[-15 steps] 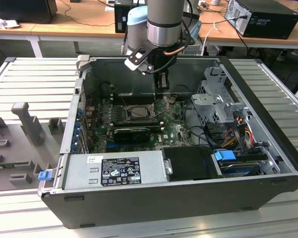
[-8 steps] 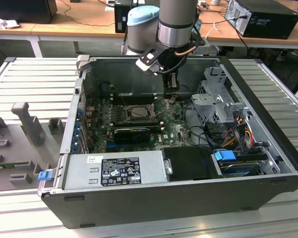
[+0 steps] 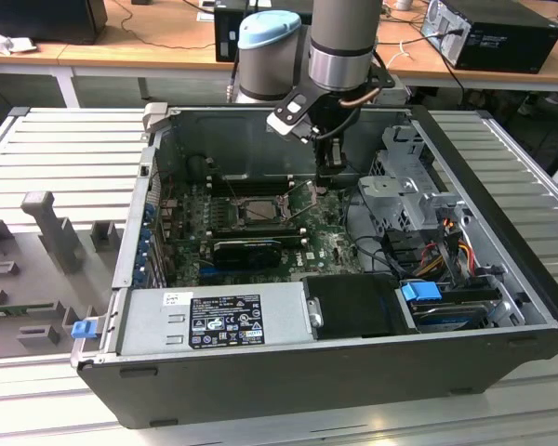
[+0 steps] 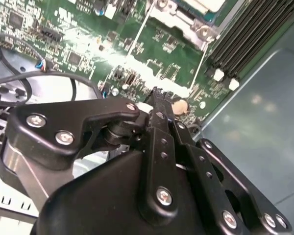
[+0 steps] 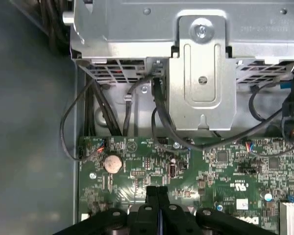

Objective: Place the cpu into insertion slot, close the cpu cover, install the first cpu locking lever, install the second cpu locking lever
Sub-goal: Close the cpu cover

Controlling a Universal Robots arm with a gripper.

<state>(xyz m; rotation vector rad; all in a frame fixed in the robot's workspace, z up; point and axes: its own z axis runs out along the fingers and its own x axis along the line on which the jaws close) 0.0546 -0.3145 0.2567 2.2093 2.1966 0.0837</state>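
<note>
Exterior view: open computer case [image 3: 307, 381] with the arm [image 3: 344, 37] reaching in from the far side. A green board [image 3: 327, 246] lies on its floor, with the insertion slot [image 3: 259, 209] near the middle. The gripper [image 3: 332, 163] hangs over the board, off to the exterior view's right of the slot.

First wrist view adds the metal drive cage [image 5: 201, 73] and a coin cell [image 5: 112, 163]. The fingers [image 5: 151, 196] are pressed together, holding nothing.

Second wrist view gives the cpu cover [image 4: 183, 22] framing the pale cpu [image 4: 206, 4]. Both are cut off at the picture's edge.
</note>
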